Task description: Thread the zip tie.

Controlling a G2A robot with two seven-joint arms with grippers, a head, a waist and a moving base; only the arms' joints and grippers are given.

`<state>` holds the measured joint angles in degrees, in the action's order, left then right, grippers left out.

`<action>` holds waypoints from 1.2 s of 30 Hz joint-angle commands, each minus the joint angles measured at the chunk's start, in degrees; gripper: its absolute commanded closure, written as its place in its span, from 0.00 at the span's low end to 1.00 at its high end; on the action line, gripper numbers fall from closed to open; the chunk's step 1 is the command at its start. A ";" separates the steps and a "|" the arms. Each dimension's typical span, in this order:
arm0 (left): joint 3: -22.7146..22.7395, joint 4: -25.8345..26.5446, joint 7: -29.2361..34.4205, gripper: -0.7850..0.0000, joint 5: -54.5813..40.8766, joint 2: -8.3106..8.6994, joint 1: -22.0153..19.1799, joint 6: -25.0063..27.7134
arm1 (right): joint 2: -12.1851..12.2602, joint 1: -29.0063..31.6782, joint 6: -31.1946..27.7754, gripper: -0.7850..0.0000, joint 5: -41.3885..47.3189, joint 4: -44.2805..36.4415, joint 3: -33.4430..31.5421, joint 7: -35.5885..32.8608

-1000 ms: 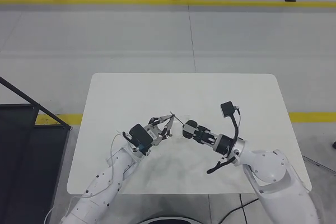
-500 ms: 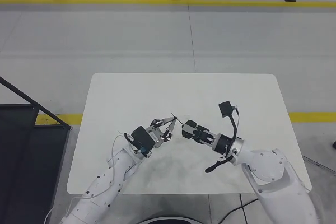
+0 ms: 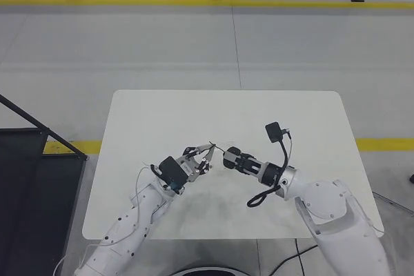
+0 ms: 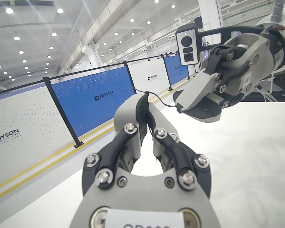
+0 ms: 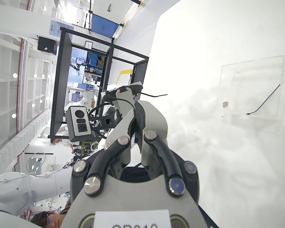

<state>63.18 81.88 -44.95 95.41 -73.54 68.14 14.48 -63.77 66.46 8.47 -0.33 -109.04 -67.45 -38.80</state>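
Both arms are raised over the white surface (image 3: 297,200), tips nearly meeting. The left end effector (image 4: 144,110) has its jaws pinched on the black zip tie (image 4: 160,102). The strand arcs across to the right end effector (image 4: 182,107), which is also closed on it.

Progress, as judged: both ends are gripped and aligned. No closed loop is visible. Whether the tail has entered the head is too small to tell, so feed-through and pull are left.

Writing: the barrier panels (image 4: 92,105) carry a logo, and the wrist sticker (image 4: 144,221) is cropped. Neither is transcribed.
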 commanded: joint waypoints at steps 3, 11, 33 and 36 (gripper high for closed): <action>0.00 0.00 -0.15 1.00 0.18 0.04 0.05 0.01 | -0.07 -0.29 0.58 1.00 0.00 -0.14 0.14 0.04; -0.03 0.10 0.50 1.00 1.21 0.07 0.19 -1.31 | 0.09 1.13 -3.31 1.00 -0.48 -0.38 -0.53 -0.20; -0.77 -0.96 0.63 1.00 1.77 -0.03 -0.77 -1.01 | 0.06 1.03 -2.79 1.00 -0.69 -0.50 -0.98 -0.62; -0.77 -1.09 0.76 1.00 1.91 0.00 -0.78 -0.92 | 0.06 1.11 -2.94 1.00 -0.54 -0.47 -1.11 -0.62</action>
<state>62.42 80.84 -44.27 97.21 -73.55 67.36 13.53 -63.71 67.54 5.53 -0.91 -109.56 -68.53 -39.39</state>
